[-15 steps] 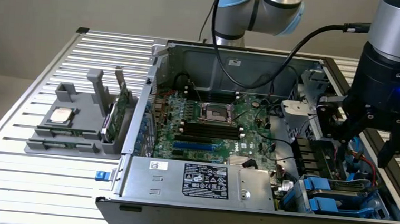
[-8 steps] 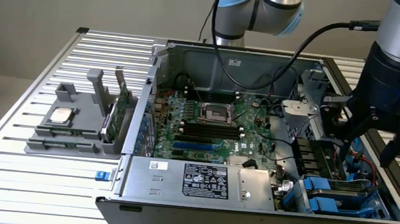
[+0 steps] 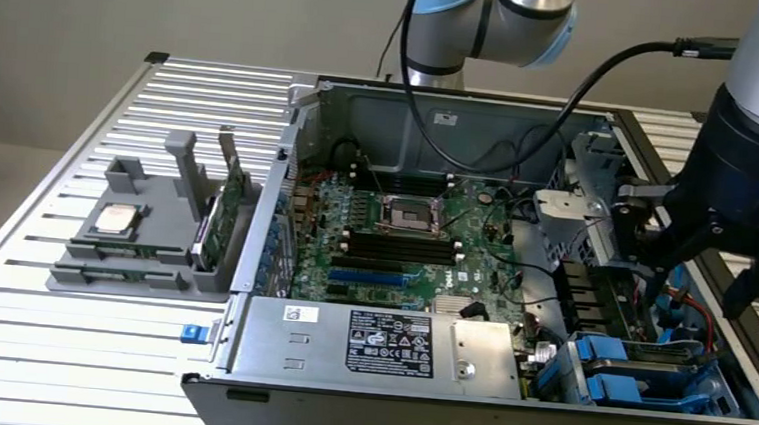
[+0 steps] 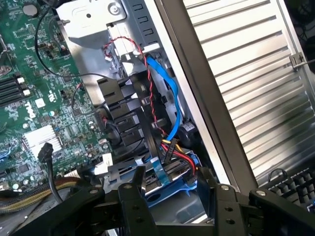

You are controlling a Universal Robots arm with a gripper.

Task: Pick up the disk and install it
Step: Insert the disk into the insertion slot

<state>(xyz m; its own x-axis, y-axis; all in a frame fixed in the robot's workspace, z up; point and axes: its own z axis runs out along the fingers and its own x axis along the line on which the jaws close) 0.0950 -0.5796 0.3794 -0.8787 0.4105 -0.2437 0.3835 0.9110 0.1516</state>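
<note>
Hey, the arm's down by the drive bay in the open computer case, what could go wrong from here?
1. The blue cable and the red-and-black twisted wire run through the bay just beside the gripper; either could snag.
2. The red, yellow and black wire bundle lies against the blue drive carrier and might get pinched or pulled loose.
3. The case wall stands close alongside, so a sideways drift could clip it.

Parts holder exterior view's left of case; tool above drive bays.
</note>
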